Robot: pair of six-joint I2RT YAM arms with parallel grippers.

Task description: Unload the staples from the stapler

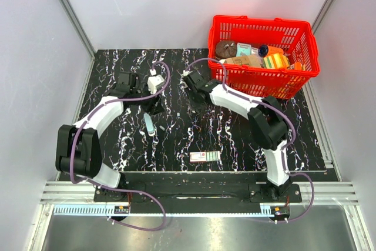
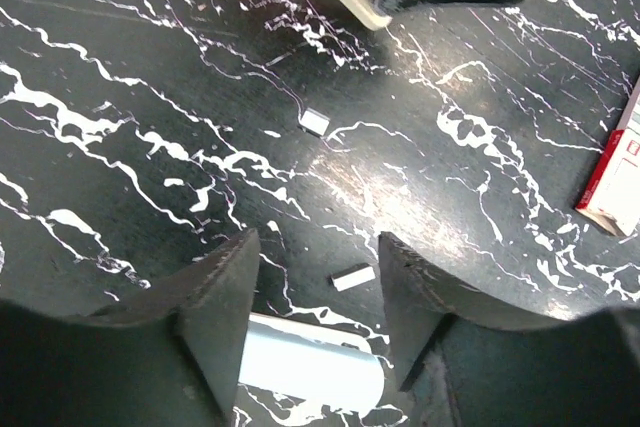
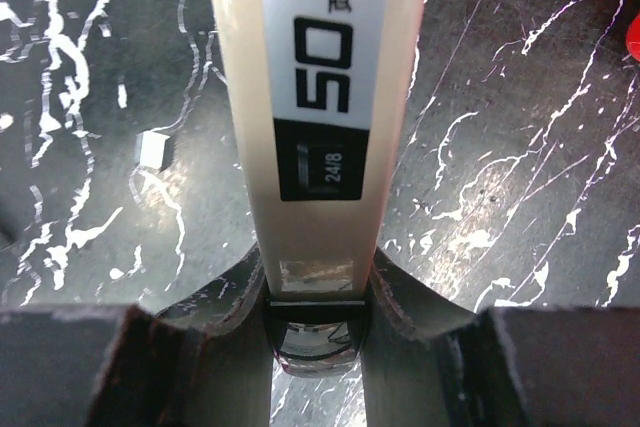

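Gripping the stapler [image 3: 318,147] at its near end, the right gripper [image 3: 317,272] has both fingers clenched against the sides of the slim body. The body runs from bottom centre to the top edge of the right wrist frame, label side up (a large "50" is legible). In the overhead frame this gripper sits at upper centre, left of the red basket [image 1: 264,22].

On the left gripper [image 2: 318,245] the jaws are released and stand apart over the bare table [image 2: 120,177], grasping nothing. A pale tube [image 2: 310,367] lies at bottom centre of the left wrist frame, under the fingers. Two small pale blocks [image 2: 314,122] lie at centre frame. A red-and-white box [image 2: 615,177] lies at the right edge.
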